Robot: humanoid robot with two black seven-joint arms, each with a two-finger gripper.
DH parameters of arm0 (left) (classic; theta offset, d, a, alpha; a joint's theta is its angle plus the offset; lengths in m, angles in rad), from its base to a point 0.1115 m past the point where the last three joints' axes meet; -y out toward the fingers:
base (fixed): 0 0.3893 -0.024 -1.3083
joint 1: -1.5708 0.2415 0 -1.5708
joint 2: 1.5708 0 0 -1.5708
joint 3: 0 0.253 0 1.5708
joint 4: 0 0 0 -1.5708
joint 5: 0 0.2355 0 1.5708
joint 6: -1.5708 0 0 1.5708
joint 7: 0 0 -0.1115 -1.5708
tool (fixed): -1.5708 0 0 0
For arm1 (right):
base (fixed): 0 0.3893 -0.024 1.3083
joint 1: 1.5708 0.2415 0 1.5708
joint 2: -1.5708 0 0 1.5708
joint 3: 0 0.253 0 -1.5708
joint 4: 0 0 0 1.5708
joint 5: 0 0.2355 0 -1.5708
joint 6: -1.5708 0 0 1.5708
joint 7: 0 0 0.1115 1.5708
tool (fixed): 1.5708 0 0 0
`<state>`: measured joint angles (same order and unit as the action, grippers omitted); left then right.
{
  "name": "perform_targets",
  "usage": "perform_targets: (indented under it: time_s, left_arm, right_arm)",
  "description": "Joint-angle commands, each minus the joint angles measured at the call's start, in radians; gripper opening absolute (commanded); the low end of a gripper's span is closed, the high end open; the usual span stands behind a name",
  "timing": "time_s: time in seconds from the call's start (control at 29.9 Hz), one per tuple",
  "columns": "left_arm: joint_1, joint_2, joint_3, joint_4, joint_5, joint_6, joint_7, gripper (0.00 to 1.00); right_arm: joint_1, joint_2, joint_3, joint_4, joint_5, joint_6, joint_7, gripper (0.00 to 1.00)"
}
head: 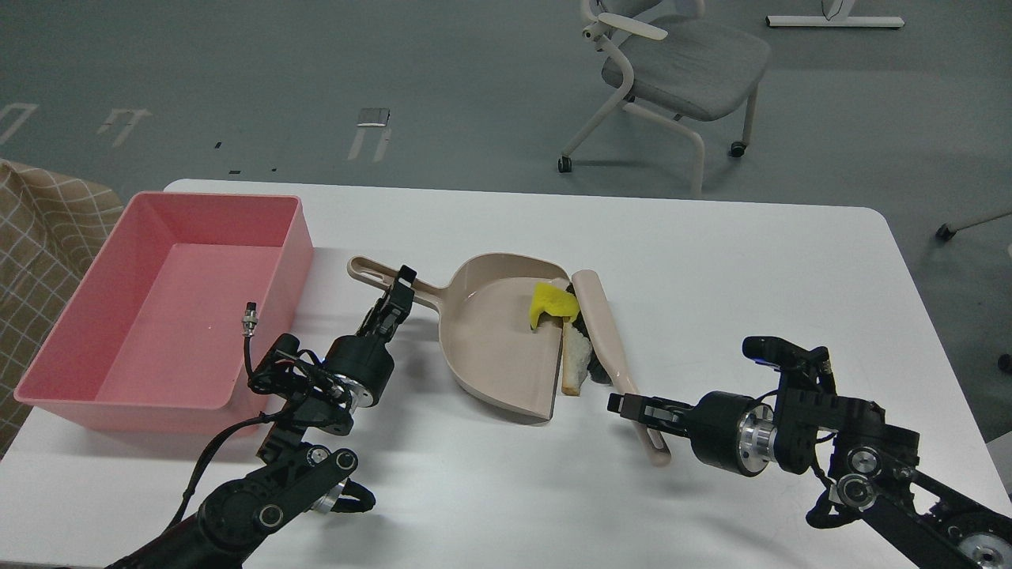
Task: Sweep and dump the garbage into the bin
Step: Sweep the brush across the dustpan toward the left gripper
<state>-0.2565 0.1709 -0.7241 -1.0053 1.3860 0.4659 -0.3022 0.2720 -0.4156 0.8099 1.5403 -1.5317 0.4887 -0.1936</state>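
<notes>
While the pink bin (166,304) sits at the left of the frame on the white tabletop (711,269), nothing lies inside it that I can see; its floor shows bare pink. Just to its right, near the middle of the frame, lies the beige dustpan (494,340), its handle pointing toward the bin and its open mouth facing right. The yellow scrap (549,304) rests at the upper part of that mouth, on the pan's edge. The torn bread slice (575,359) lies just below it, right at the pan's lip, more on the tabletop than in the pan as far as I can tell. Against both scraps, on their right, leans the beige brush (605,332), its dark bristles touching the bread.

My left pincer (399,294) reaches up from the lower left and is closed around the dustpan's handle, fingers narrow on it. My right pincer (632,405) comes in from the lower right, and its fingers are closed on the lower end of the brush handle, which sticks out beneath them.

Beyond the tabletop, in the upper right of the frame, a grey chair (672,71) stands on the floor. A checked cloth (39,237) shows at the left edge.
</notes>
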Motion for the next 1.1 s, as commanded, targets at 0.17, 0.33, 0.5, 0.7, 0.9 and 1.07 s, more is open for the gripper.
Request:
perform_targets:
  time_s: [0.17,0.33,0.5,0.7,0.9,1.07]
  left_arm:
    - [-0.004,-0.002,0.0,-0.001,-0.001,0.0,0.0,0.27]
    - [-0.004,-0.001,0.0,-0.001,-0.001,0.0,0.0,0.27]
    - [-0.006,0.001,0.0,-0.001,-0.001,0.0,0.0,0.27]
    - [-0.007,-0.001,0.0,-0.001,-0.001,0.0,0.0,0.27]
    - [-0.007,-0.002,-0.001,-0.004,-0.002,0.0,-0.002,0.26]
    - [-0.004,-0.002,-0.003,-0.007,-0.004,-0.001,-0.002,0.21]
  right_arm:
    - [0.075,0.072,0.0,-0.045,0.01,0.0,0.0,0.14]
    - [0.078,0.103,0.003,-0.06,0.011,0.0,0.002,0.14]
    - [0.098,0.127,0.005,-0.071,0.013,0.0,0.002,0.14]
    - [0.147,0.11,0.015,-0.082,0.073,0.0,0.009,0.14]
    - [0.171,0.038,0.08,-0.077,0.143,0.0,0.011,0.14]
    - [0.173,-0.057,0.127,-0.066,0.188,0.0,0.014,0.14]
